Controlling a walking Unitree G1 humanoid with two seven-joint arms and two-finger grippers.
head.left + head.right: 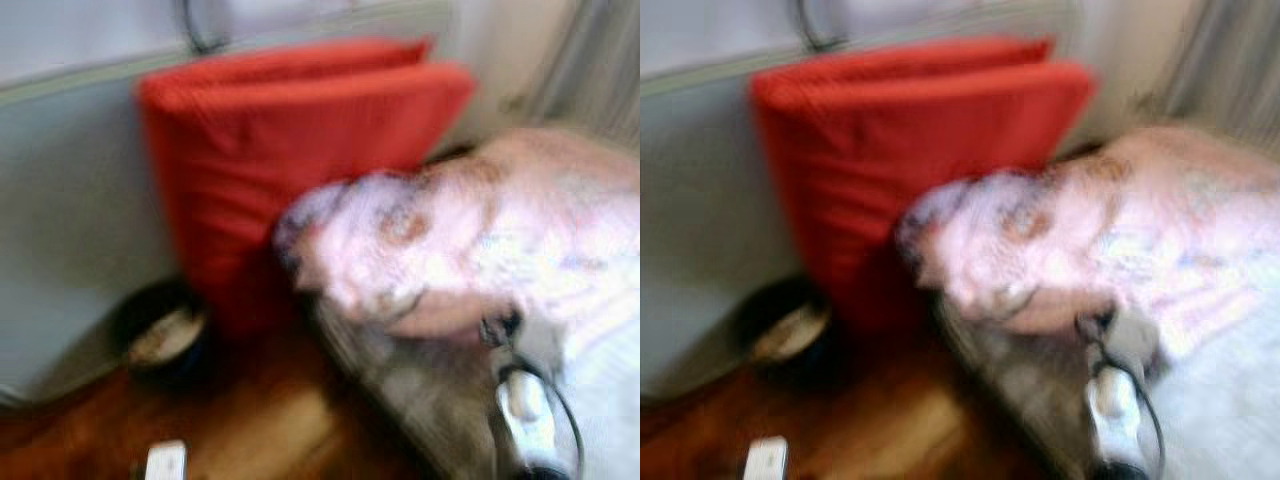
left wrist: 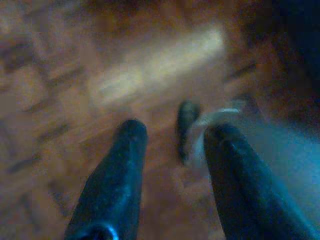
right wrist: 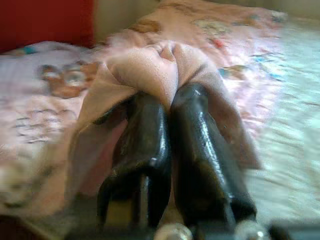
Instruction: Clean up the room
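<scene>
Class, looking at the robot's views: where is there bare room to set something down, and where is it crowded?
Bare wooden floor lies between the dark bowl and the bed. The pale bed cover beside the pink blanket also looks free. It is crowded where the red cushion meets the blanket, which the right gripper pinches.

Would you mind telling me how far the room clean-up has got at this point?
Nothing looks finished yet. In hand: the right gripper is shut on a fold of the pink blanket, which lies bunched on the bed. The left gripper is open over the wood floor. Left: spreading the blanket, and the dark bowl-like object by the red cushion.
</scene>
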